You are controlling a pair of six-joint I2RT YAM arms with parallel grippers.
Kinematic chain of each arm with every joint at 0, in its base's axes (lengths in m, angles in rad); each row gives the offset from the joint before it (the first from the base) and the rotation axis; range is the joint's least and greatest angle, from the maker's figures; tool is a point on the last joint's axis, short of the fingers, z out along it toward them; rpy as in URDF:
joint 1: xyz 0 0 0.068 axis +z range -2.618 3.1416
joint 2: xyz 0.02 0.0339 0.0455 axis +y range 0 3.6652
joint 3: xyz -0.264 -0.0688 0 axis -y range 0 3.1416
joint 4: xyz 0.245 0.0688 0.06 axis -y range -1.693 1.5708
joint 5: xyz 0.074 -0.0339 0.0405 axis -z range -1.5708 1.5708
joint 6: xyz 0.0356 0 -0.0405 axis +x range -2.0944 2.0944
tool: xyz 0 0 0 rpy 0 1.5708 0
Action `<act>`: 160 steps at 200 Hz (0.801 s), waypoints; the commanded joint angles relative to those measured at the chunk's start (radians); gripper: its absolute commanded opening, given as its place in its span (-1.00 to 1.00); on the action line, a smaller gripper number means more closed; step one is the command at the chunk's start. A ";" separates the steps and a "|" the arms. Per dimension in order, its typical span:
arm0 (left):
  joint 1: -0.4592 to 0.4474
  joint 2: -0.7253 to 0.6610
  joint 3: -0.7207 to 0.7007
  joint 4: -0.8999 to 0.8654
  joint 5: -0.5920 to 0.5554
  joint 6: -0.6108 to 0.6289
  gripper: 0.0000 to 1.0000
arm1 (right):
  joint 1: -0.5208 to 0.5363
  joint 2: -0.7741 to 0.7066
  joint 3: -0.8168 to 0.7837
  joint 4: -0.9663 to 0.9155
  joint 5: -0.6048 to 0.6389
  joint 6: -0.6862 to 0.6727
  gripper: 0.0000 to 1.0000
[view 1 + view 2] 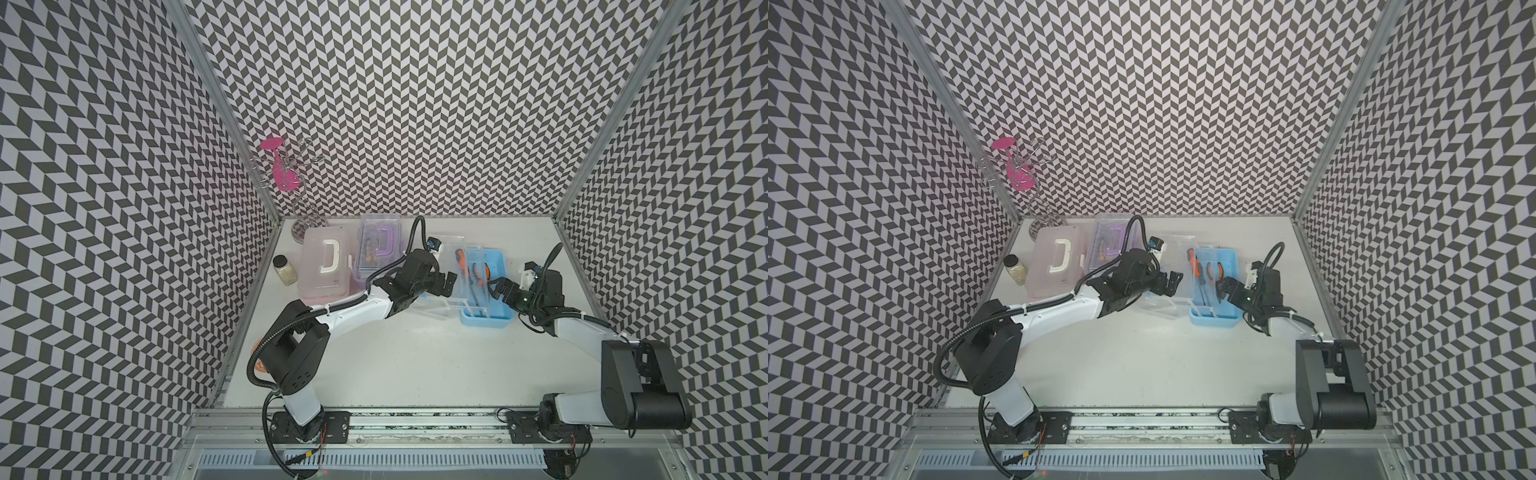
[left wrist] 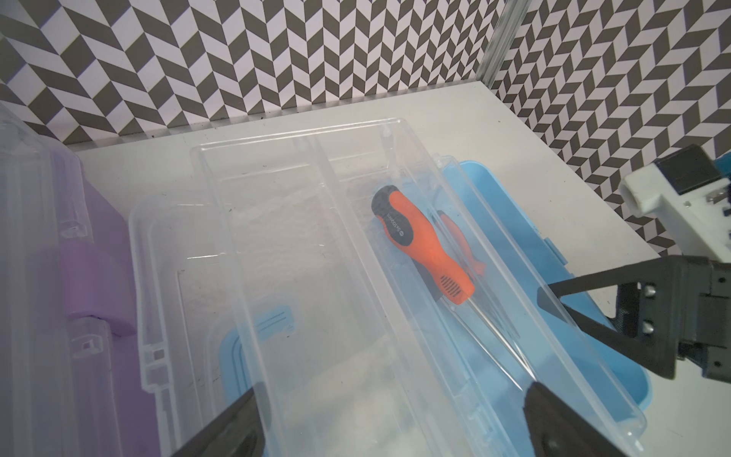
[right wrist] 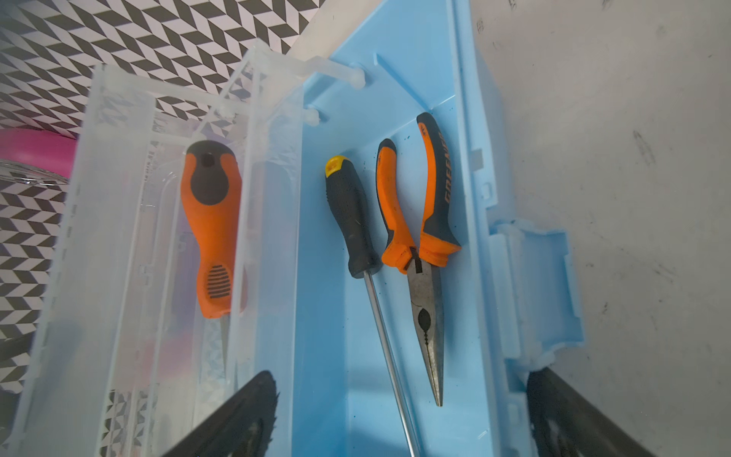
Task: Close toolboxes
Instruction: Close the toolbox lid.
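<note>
The blue toolbox (image 1: 488,322) stands open right of centre. Its clear lid (image 1: 436,305) is swung out to the left, and a clear tray with an orange screwdriver (image 3: 211,221) is raised beside it. Pliers (image 3: 427,221) and a black screwdriver (image 3: 352,221) lie in the blue base. My left gripper (image 1: 446,284) is open, with the clear lid (image 2: 277,221) between its wide jaws. My right gripper (image 1: 498,286) is open astride the base's right wall by a blue latch (image 3: 534,285). The pink toolbox (image 1: 324,282) and purple toolbox (image 1: 374,232) sit at the back left, lids down.
A small glass jar (image 1: 284,269) stands left of the pink box by the left wall. A wire rack with a pink glass (image 1: 284,174) rises in the back left corner. Patterned walls enclose the table on three sides.
</note>
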 commanded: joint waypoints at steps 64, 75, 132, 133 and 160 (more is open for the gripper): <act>-0.059 0.022 0.076 0.027 0.088 0.000 0.99 | 0.028 -0.058 -0.015 0.081 -0.163 0.030 0.94; -0.061 0.021 0.076 0.022 0.081 0.001 0.99 | 0.028 -0.057 -0.008 0.060 -0.139 0.039 0.94; -0.061 0.016 0.074 0.011 0.074 0.011 0.99 | 0.026 -0.042 0.006 0.068 -0.136 0.073 0.93; -0.060 0.016 0.074 0.011 0.074 0.012 0.99 | 0.027 -0.042 0.006 0.068 -0.136 0.073 0.93; -0.060 0.014 0.075 0.007 0.071 0.016 0.99 | 0.019 -0.038 0.019 0.048 -0.120 0.073 0.93</act>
